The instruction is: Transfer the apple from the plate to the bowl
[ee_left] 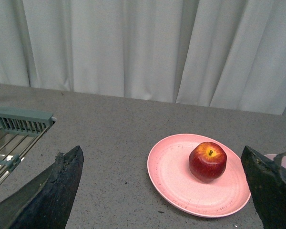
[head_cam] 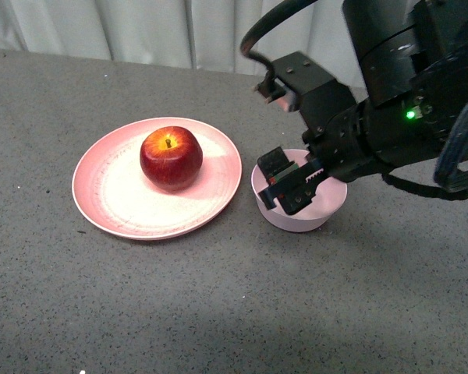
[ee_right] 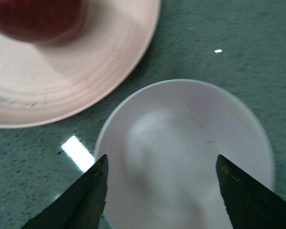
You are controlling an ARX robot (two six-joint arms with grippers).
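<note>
We see the apple (head_cam: 171, 157) resting on the plate (head_cam: 109, 204), stem up, with the yellow-orange patch around the stem facing the ceiling; it sits a little off the plate's middle, toward the far edge of the counter (head_cam: 218, 312). The plate itself lies left of the counter's middle, closer to the far edge than to the near one, where a pale curtain (ee_left: 133, 47) hangs. Just beside the plate on its right stands the bowl (head_cam: 331, 212), near the plate's rim but apart from it, a narrow strip of counter showing between them in the right wrist view. The right gripper (head_cam: 287, 183) hangs directly over the bowl, its jaws parted and holding nothing; from its wrist camera we look between the two dark fingers (ee_right: 81, 195) straight down onto the bowl's smooth pale inside, with the blurred apple and part of the plate beyond. A small green light (head_cam: 410, 114) glows on the right arm. The left gripper (ee_left: 160, 149) is out of the front view; its own camera shows its jaws spread wide with nothing between them, looking across the counter at the plate and apple, with a wire rack (ee_left: 14, 138) off toward the counter's left edge.
</note>
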